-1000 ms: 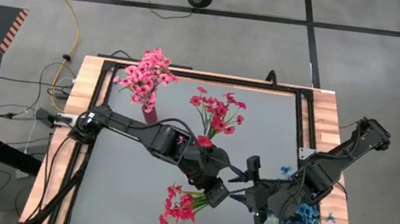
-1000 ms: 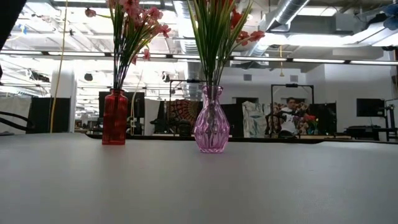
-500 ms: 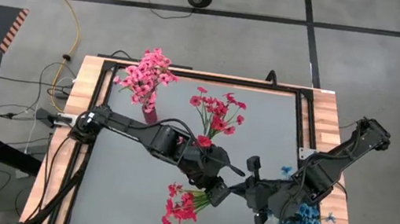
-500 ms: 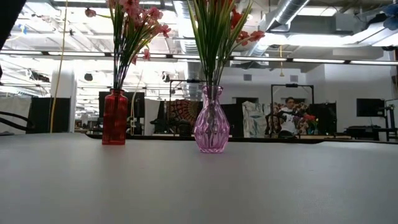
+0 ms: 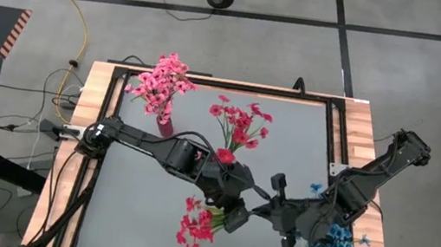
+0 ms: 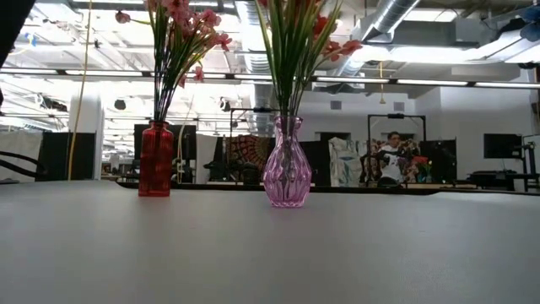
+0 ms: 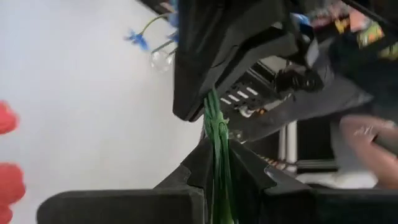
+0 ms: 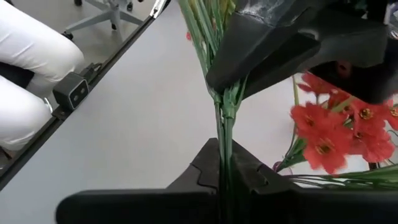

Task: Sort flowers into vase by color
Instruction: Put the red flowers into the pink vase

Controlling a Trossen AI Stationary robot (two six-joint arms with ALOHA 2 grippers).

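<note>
A bunch of red flowers [image 5: 198, 225] hangs in the air over the table's near middle, its green stems held by both grippers. My left gripper [image 5: 233, 213] is shut on the stems close to the blossoms. My right gripper [image 5: 265, 207] is shut on them farther toward their free ends. Pink flowers stand in a red vase [image 6: 155, 160] at the far left. More red flowers [image 5: 239, 125] stand in a pink glass vase [image 6: 285, 165]. Blue flowers [image 5: 334, 246] stand at the near right. The low view shows neither gripper. My left gripper pinches the bundled green stems [image 7: 217, 146] between its two fingers. It comes slanting down from the table's left, and the stems run on past its fingertips to the other gripper. The bunch is lifted clear of the table. My right gripper pinches the same bundle of stems [image 8: 224, 134] between its two fingers, just short of the left gripper's fingers [image 8: 273, 56]. It comes slanting down from the table's right, roughly along the stems. The stems are clear of the table.
A black frame [image 5: 226, 85] and wooden edges [image 5: 360, 127] border the grey table top. A person sits beyond the table edge [image 8: 31, 74]. Bare grey surface lies between the vases and the near edge [image 6: 270, 253].
My right gripper has shut on the stems of the red bunch; it stood open around them a second ago. My left gripper has rolled a little about its own line, and the blossoms have swung slightly with it. Both hands stay where they were.
</note>
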